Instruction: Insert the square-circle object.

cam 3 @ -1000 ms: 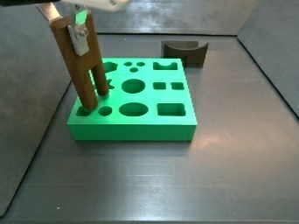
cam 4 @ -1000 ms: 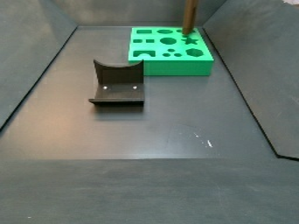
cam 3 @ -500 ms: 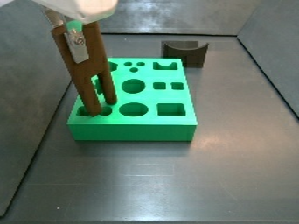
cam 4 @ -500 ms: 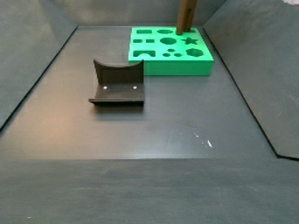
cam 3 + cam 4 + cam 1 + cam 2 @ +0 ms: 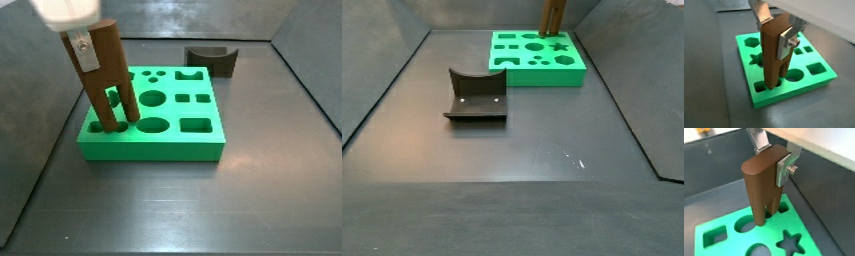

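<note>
— Over the green board (image 5: pixel 150 125), what was the arm doing?

— The gripper (image 5: pixel 777 31) hung above the board's corner, its silver fingers (image 5: pixel 785 169) pinched on the top of the tall brown two-pronged post (image 5: pixel 102 85). In both wrist views you could see the plates pressed against the post's two faces.

— And the post itself?

— It stood close to upright, leaning only a little. In a wrist view its two prongs (image 5: pixel 763 211) reached down to a round hole at the board's corner; whether they sat inside it or just above, I couldn't tell. In a side view only a short length of the post (image 5: pixel 553 15) showed, rising from the board's (image 5: pixel 537 60) far corner.

— Where was the square-circle object?

— In the gripper. It was held at the board's corner. In a side view it was the brown post, not the small dark block (image 5: pixel 211 59) behind the board, near the back wall, scoop facing up. In a side view from the opposite end that block lay nearer the camera, on the open floor (image 5: pixel 516 150) in front of the board.

— Any of the other holes filled?

— The star, square and round cut-outs I could see were open.
</note>
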{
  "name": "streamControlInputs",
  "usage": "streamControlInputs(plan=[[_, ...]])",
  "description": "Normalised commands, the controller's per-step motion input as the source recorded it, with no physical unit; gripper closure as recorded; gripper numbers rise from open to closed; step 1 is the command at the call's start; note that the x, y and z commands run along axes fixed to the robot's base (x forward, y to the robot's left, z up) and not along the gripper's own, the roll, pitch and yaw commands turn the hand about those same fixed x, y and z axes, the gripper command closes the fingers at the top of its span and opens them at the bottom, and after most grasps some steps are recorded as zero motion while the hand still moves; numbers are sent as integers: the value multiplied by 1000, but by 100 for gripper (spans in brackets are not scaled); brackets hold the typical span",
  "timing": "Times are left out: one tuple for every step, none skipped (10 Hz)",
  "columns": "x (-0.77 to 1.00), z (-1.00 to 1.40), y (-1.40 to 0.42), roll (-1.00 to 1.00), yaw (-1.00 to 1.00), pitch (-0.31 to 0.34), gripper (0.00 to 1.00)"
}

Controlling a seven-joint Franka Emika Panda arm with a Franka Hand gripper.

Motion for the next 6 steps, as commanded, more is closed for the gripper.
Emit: streamControlInputs(plan=[[0, 203, 0, 0, -1000, -4, 100], [-86, 166, 0, 4, -997, -3, 100], [-94, 123, 0, 0, -994, -11, 100], [-200, 51, 0, 0, -940, -23, 100], [-437, -11, 66, 0, -806, -39, 100], [-591, -166, 94, 0, -674, -20, 100]])
